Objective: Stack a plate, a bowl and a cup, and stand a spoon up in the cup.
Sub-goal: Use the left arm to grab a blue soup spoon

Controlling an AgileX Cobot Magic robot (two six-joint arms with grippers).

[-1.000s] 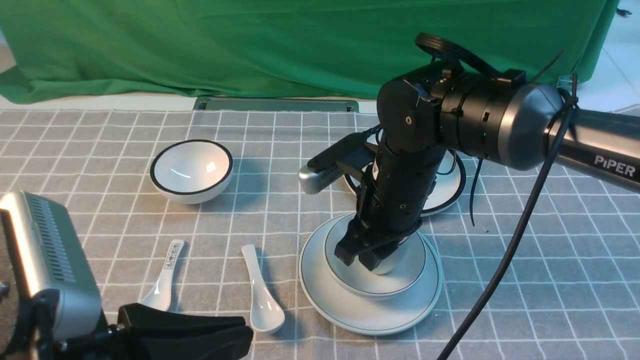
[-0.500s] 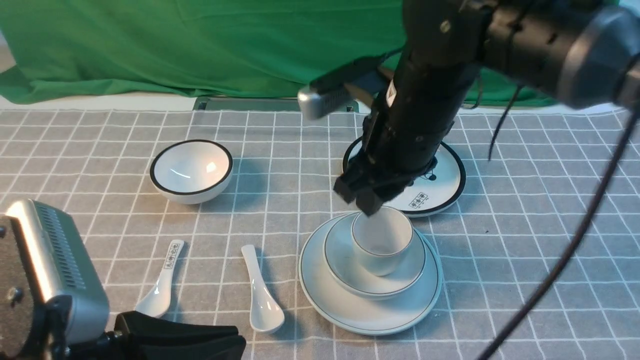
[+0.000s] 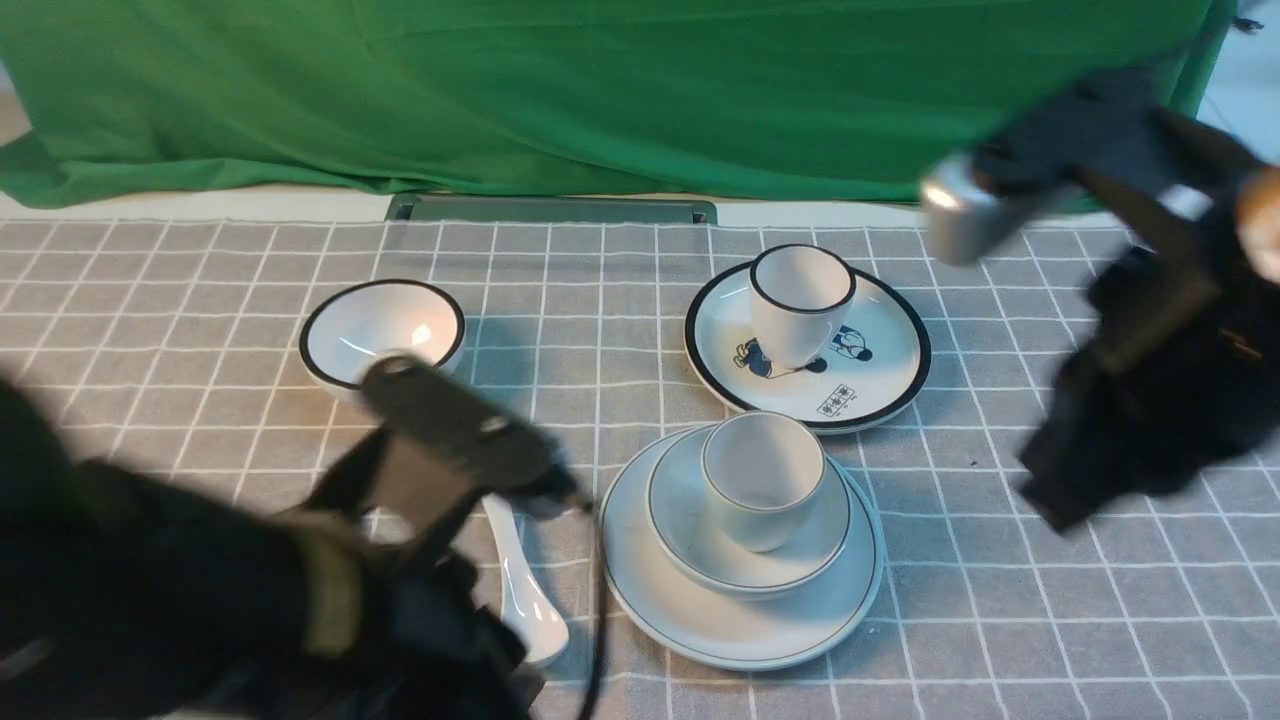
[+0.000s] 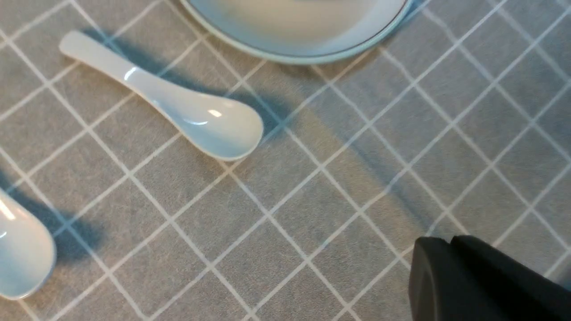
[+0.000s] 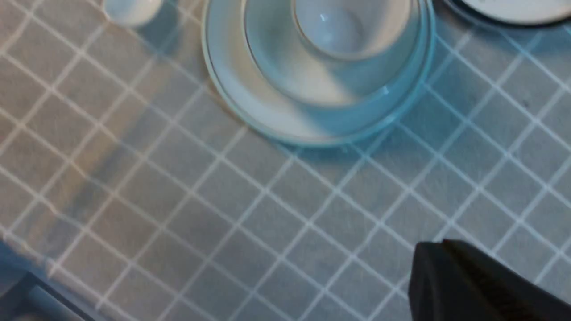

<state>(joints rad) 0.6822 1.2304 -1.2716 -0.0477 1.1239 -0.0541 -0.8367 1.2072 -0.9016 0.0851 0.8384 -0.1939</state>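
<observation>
now the left pincer (image 4: 448, 245) is closed and empty above the bench (image 4: 312, 200), with the plain spoon (image 4: 178, 109) lying flat near it, apart. the right pincer (image 5: 439, 247) is closed and empty too. the empty cup (image 3: 762, 480) stands in the bowl (image 3: 690, 545), the bowl on the plate (image 3: 640, 595).

Bright, soft shadows, arms motion-blurred

Front view: the blurred left arm (image 3: 180, 600) overlaps the handle end of the spoon (image 3: 535, 625) left of the plate (image 3: 622, 560); the right arm (image 3: 1150, 420), right of the plate, is smeared and cut by the edge. Print on the picture plate (image 3: 890, 350) behind is too small to read. Left wrist view: the plate and a second spoon (image 4: 22, 249) run off frame. Right wrist view: soft throughout.
</observation>
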